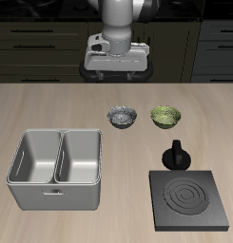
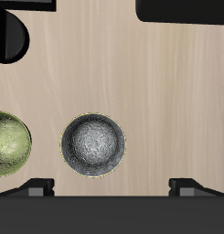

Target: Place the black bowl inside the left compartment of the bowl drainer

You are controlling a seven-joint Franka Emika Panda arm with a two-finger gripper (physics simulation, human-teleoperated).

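The black bowl [image 1: 123,117] [image 2: 93,144] sits upright on the table, dark with a pale mottled inside. My gripper [image 1: 116,70] [image 2: 112,189] hangs open well above the table, farther back than the bowl, with nothing between its fingers. Its two fingertips [image 2: 36,189] show far apart in the wrist view. The bowl drainer [image 1: 53,187] stands nearer the table's front edge. It is a light-grey tub with two deep wells [image 1: 37,157] [image 1: 80,156], both empty.
An olive-green bowl [image 1: 165,116] [image 2: 8,143] sits beside the black bowl. A small black knob [image 1: 177,156] [image 2: 7,37] stands just behind a flat black stove plate [image 1: 189,201] near the front edge.
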